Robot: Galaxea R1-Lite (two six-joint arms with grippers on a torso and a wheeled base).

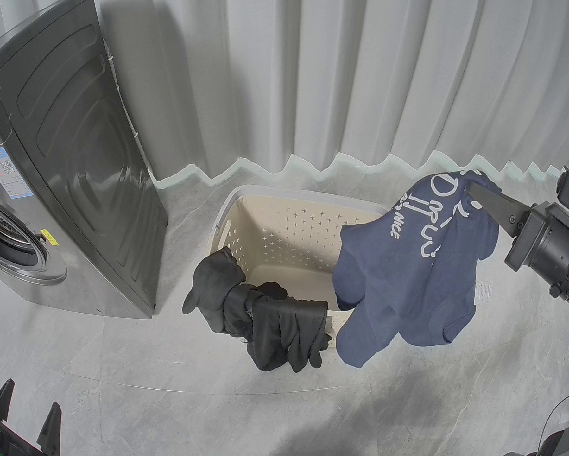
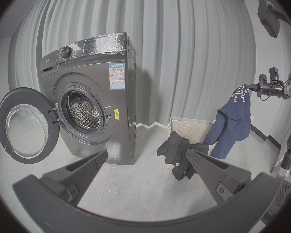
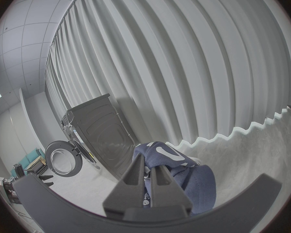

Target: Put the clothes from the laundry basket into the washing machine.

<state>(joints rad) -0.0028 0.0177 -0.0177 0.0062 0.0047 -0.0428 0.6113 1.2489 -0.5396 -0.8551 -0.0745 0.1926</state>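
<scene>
- While pinching the navy T-shirt [image 1: 411, 273] by its top edge, fingers of the right gripper [image 1: 471, 188] pressed together on the cloth, holds it raised at the right of the scene.
- Lets the shirt hang down along the right side of the laundry basket [image 1: 284, 191], white lettering facing up near the held end; cannot tell whether cloth touches the rim.
- From the right wrist view, shows both fingers [image 3: 137, 175] closed on a bunched navy fold [image 3: 197, 182].
- Has the left gripper [image 1: 30, 400] low at the near left, fingers spread wide apart, well apart from the basket.
- Leaves a black garment [image 1: 265, 318] draped over the basket's near rim, part inside and part hanging outside.
- Sets the basket on the grey floor [image 1: 170, 375], just right of the washing machine [image 1: 82, 159].
- Presents the machine's round door [image 2: 27, 125] swung open to the left, with the steel drum [image 2: 84, 112] in sight.
- Backs everything on the far side with a white pleated curtain [image 1: 360, 64].
</scene>
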